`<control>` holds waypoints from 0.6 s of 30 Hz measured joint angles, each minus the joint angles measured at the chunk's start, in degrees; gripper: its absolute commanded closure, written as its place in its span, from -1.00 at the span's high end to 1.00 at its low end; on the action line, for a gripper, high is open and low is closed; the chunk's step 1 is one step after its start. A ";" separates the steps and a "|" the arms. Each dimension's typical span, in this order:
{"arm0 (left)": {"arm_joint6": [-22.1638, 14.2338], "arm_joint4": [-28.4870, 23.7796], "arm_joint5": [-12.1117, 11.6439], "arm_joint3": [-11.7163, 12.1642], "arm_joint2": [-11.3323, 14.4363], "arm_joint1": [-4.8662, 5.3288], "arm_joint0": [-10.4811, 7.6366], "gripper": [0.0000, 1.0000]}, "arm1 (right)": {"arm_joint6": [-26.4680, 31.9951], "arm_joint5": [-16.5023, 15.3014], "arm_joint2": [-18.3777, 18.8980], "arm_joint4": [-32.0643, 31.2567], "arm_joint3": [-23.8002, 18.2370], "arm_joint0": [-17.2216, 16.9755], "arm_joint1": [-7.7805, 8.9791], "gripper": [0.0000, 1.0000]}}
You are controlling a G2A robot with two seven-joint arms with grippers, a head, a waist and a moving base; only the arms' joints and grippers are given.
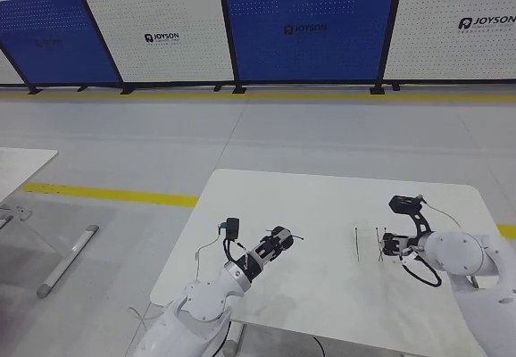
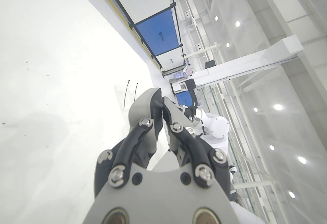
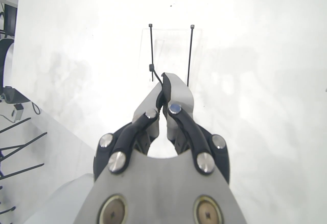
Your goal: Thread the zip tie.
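Four zip ties [image 3: 190,54], two pincers [image 3: 164,79] — one table [image 1: 329,196]

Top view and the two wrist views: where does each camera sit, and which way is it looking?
Top view: above the arms, looking down at the white table; left arm and right arm show.
Left wrist view: on the left wrist, looking along the left tool across the table; the right arm shows beyond.
Right wrist view: on the right wrist, looking down past the right tool, shut on a zip tie.
Shared: both wrist views show two loose zip ties on the table.
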 measured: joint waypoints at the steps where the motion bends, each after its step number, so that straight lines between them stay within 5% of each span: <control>1: 0.00 0.00 0.00 0.00 0.00 0.00 0.00 -1.00 | 0.00 0.00 0.00 0.00 0.00 0.00 0.00 -1.00; 9: 0.00 0.00 0.00 0.00 0.00 0.00 0.00 -1.00 | -2.90 0.75 -0.42 -0.45 -0.18 -0.89 -0.13 -1.00; 18: 0.00 0.00 0.00 0.00 0.00 0.00 0.00 -1.00 | -9.67 -5.27 6.11 9.33 -9.10 -5.79 0.65 -1.00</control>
